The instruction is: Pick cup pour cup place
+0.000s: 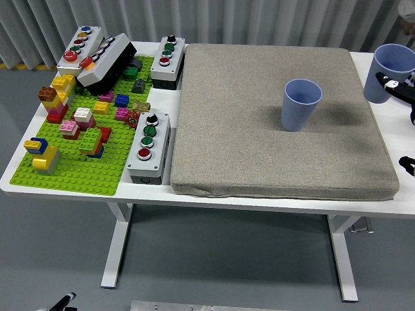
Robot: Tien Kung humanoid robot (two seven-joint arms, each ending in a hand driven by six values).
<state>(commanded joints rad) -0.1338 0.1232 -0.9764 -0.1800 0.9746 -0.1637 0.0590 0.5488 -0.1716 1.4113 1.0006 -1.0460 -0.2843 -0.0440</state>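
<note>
On the white tabletop (194,194), a grey mat (259,142) is lying beside a green brick baseplate (78,168) and button boxes (149,148). One blue cup (301,104) is standing upright on the mat. Farther right, beyond the mat's edge, the right hand (397,87), mostly cut off, is seemingly gripping a second blue cup (388,72) upright.

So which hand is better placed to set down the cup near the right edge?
Right. The right hand is at the held cup, upright beside the grey mat; its grip looks closed. Only the left hand's fingertips are visible, at the bottom left.
</note>
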